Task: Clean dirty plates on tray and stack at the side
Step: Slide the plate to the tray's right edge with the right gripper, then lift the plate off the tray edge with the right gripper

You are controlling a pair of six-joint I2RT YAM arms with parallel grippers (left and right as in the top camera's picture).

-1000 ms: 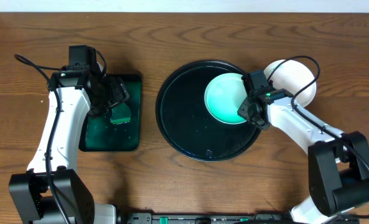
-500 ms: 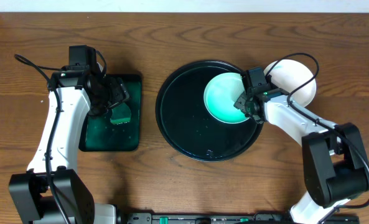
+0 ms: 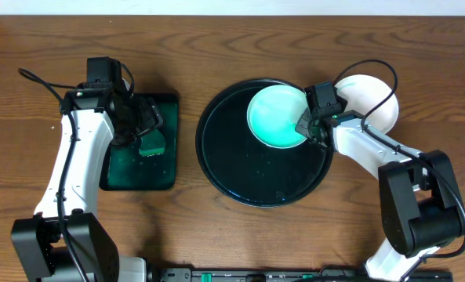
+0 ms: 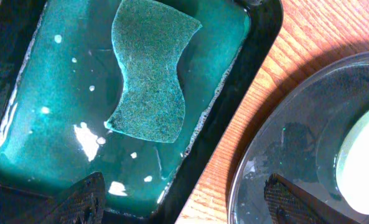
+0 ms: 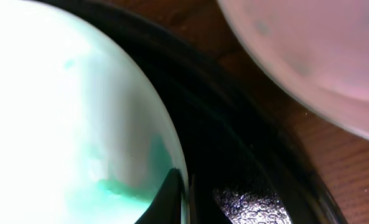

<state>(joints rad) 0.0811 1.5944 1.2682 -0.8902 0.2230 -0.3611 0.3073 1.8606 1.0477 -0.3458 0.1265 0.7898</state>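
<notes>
Well left of the black tray (image 3: 208,157), a rectangular dark green tray (image 3: 118,178) with rounded corners and a raised lip lies on the wooden table (image 3: 232,47). It holds a shallow film of teal water that catches bright glints. In the water lies a green sponge (image 4: 150,74), coarse and fibrous, waisted in the middle like an hourglass. The left gripper (image 4: 184,202) hangs over it on the side nearer the black tray. Its jaws are spread wide with nothing between them, and their dark ribbed tips (image 4: 78,199) show at the bottom of the wrist view.

A strip of bare wood grain runs between the two trays, and more lies open beyond the black tray's far rim. The black tray is large, round and glossy, with a raised rim and droplets on its floor. Its left and near parts are bare.

The dirty plate (image 3: 275,116) sits in the black tray's far right part. It is small, round and pale mint, with teal smears. Its right edge is close against the black tray's rim. The right gripper (image 5: 190,199) is pinched on that edge, one finger (image 5: 168,193) on the plate's face and the other outside it. Whether the plate is lifted, I cannot tell.

A plain white plate (image 3: 369,98) rests on the wood just outside the black tray's right rim.
</notes>
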